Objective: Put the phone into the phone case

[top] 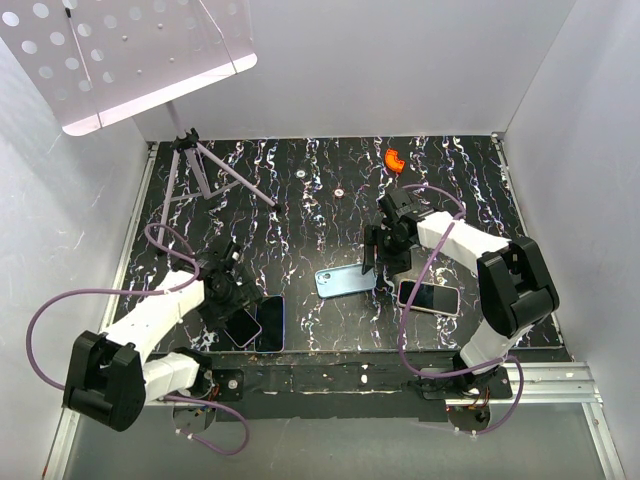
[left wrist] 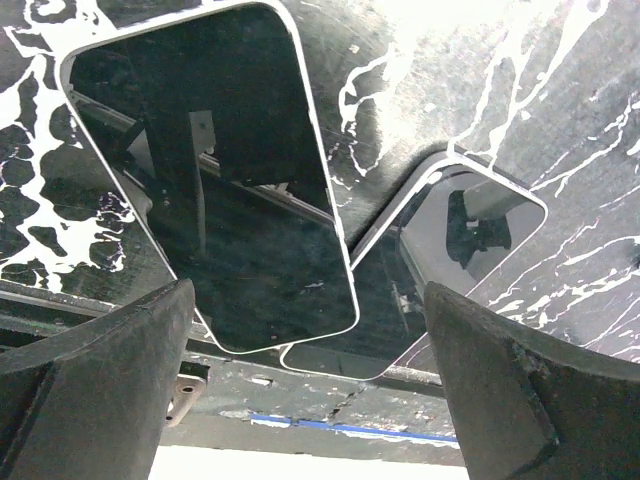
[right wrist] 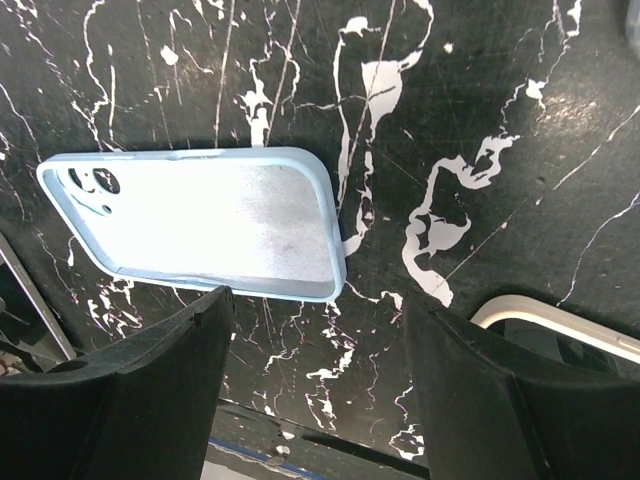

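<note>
The phone case (right wrist: 200, 220) is pale blue and lies flat on the dark marbled worktop (top: 300, 230), open side up; its whitish inside is bare, with the camera cut-out at one end; no phone sits in it. The right gripper (right wrist: 315, 390) hangs just above the near edge of the case, fingers (right wrist: 130, 400) spread wide and holding nothing. Just to the right of the case, apart from it, a pink-rimmed phone (top: 428, 296) lies screen up; a corner of it shows by the right gripper's other finger in the wrist view.

Over on the left, near the front edge of the worktop, two more phones lie screen up; a white-rimmed phone (left wrist: 210, 170) rests with one corner across the long side of a second phone (left wrist: 450, 250), so they overlap. The left gripper (left wrist: 300, 400) hovers over that pair with its fingers well apart, gripping neither.

Further back stand a thin-legged tripod (top: 200, 165) under a perforated white panel (top: 120, 50); a small orange object (top: 394, 158) lies near the back wall, well apart from both arms; purple cables (top: 60, 320) loop beside each arm.
</note>
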Controlling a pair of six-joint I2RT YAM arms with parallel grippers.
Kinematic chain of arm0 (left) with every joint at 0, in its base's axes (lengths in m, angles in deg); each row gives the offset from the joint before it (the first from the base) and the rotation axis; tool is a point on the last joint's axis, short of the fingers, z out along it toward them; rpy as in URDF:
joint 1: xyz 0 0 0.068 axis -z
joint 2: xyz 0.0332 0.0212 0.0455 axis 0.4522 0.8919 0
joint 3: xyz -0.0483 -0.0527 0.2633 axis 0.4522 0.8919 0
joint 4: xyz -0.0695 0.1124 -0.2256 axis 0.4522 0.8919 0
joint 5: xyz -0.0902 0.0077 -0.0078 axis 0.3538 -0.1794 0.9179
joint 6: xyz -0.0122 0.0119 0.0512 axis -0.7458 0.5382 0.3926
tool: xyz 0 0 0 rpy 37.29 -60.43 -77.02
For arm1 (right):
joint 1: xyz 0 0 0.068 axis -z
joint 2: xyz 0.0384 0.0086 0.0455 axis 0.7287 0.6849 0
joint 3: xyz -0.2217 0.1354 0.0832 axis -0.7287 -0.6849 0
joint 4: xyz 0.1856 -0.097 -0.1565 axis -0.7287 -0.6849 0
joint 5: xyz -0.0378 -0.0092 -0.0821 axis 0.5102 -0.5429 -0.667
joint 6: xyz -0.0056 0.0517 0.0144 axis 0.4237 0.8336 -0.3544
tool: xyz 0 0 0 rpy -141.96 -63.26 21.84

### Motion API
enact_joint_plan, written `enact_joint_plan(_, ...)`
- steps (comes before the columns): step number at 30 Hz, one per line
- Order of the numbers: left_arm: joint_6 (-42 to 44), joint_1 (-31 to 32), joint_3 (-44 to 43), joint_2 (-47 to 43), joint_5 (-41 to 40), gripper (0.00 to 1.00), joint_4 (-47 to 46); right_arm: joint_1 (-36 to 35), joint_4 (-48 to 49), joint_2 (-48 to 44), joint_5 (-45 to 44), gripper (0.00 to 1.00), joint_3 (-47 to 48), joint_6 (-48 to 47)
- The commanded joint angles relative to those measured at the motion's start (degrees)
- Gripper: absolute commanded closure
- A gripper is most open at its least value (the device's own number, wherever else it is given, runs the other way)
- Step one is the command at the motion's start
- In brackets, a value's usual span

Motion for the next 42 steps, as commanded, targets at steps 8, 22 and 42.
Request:
enact_joint_plan(8,-2.8,-6.3,5.6,-3.4,1.9,0.01,-2.7,0.2,0.1,-2.7,1.3,0.25,-1.1,-1.1)
enact_joint_plan(22,-2.9,-8.0,10.2,-1.5,3.1,0.16,-8.2,0.2,0.0,-2.5,2.6,0.26,-1.1,-1.4)
enact_joint_plan(42,6.5,-8.0,0.8,-1.4,0.7,1.00,-5.4,0.2,-1.6,-3.9,4.9,0.27,1.4,-1.3)
